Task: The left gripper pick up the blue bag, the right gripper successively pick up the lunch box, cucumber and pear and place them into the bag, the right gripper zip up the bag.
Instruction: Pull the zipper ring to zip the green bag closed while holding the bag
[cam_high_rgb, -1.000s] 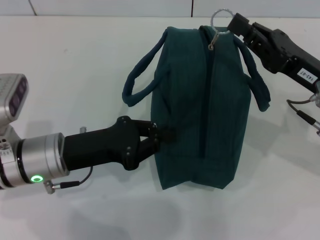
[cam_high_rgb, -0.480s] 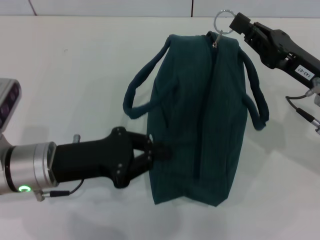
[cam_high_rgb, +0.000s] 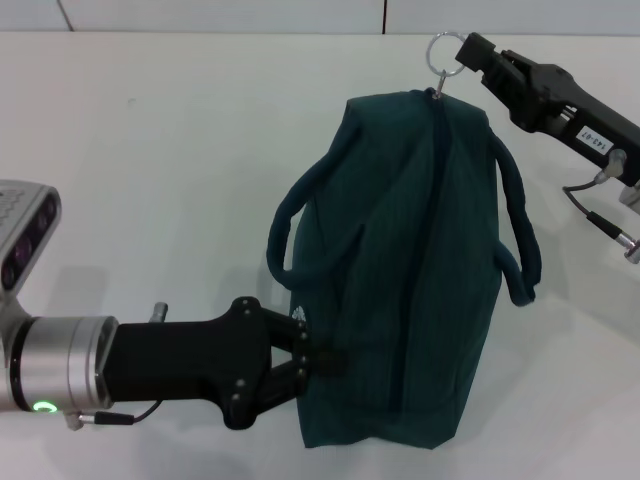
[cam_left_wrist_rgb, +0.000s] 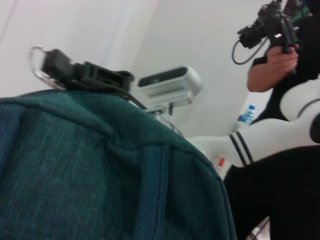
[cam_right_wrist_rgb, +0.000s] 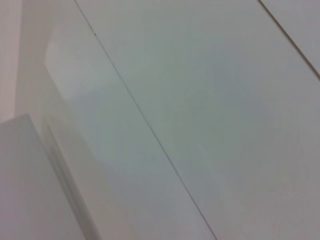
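Blue bag sits on the white table, mid-frame in head view, zip line running along its top w/ the ring zip pull at the far end. My left gripper is clamped on the bag's near-left lower corner, fingers pinched on the fabric. My right gripper is at the far end, fingertips closed on the ring. Zip looks closed along the whole visible length (can't see any foil lining or gap), so I judge this as the tail of the zip-up step. Lunch box, cucumber, pear: none in view, presumably inside, can't confirm. Left wrist view shows the bag fabric up close plus the right gripper on the ring beyond it; right wrist view only shows blank pale surface, no use here. To finish well: pull the ring straight along the zip line, not sideways, so the slider doesn't jam; left grip needs to hold as counter-tension so the bag doesn't drag across the table. Check slider is fully at the end stop before letting go of the ring. Handles flop to both sides, clear of the zip, no snag risk seen.
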